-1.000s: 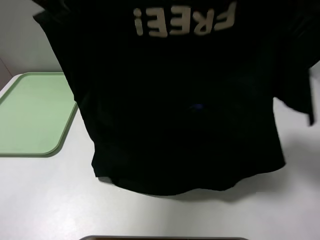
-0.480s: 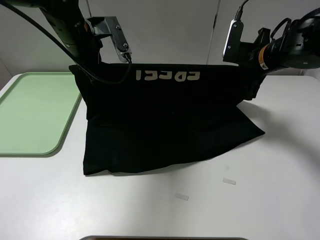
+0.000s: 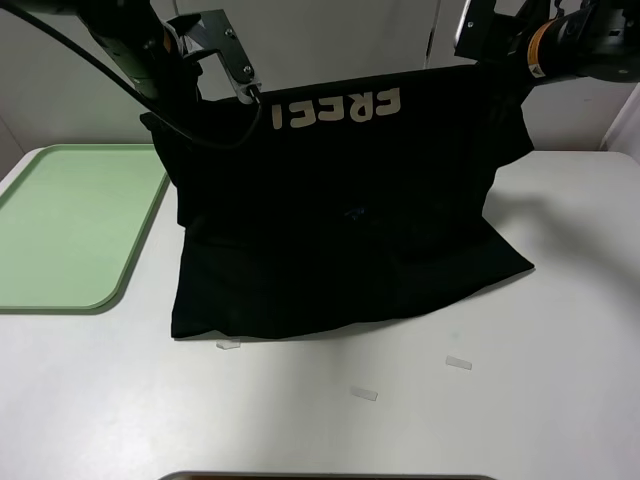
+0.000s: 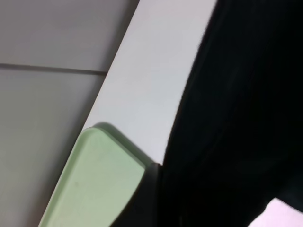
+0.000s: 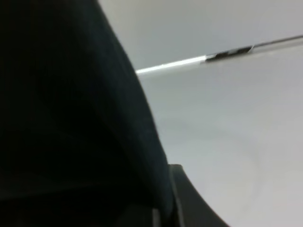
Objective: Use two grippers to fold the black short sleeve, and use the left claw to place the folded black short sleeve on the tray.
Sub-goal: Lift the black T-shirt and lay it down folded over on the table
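Black short sleeve (image 3: 340, 240) hangs by its top edge, pale lettering (image 3: 338, 108) upside down along it; left arm (image 3: 130, 45) at 11 o'clock, right arm (image 3: 590, 40) at 1 o'clock; left claw and right claw are both buried in fabric, clamped tight on the top corners; lower hem rests on the table (image 3: 520, 420), its right corner poking toward 4 o'clock; tray (image 3: 70, 220) at 9 o'clock, its rim just beside the shirt's left edge; open tabletop from 4 to 8 o'clock, with a few tape scraps (image 3: 458, 362).
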Action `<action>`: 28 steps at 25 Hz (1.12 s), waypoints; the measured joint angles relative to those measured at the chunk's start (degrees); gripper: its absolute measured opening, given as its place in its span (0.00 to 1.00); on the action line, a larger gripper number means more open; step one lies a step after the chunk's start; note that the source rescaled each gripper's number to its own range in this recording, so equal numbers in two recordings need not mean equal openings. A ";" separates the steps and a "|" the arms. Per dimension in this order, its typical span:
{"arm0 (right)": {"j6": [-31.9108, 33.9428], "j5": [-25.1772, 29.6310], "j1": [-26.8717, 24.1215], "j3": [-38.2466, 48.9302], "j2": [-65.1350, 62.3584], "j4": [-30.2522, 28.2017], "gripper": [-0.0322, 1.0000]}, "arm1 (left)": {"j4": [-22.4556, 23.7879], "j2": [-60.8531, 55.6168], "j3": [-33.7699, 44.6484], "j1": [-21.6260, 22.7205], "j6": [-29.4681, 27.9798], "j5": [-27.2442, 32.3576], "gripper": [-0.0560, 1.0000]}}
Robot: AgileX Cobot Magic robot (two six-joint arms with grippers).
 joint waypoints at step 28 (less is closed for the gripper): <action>-12.94 11.02 0.00 11.86 4.91 18.69 0.03 | -30.65 0.68 3.82 -0.05 32.20 23.70 0.05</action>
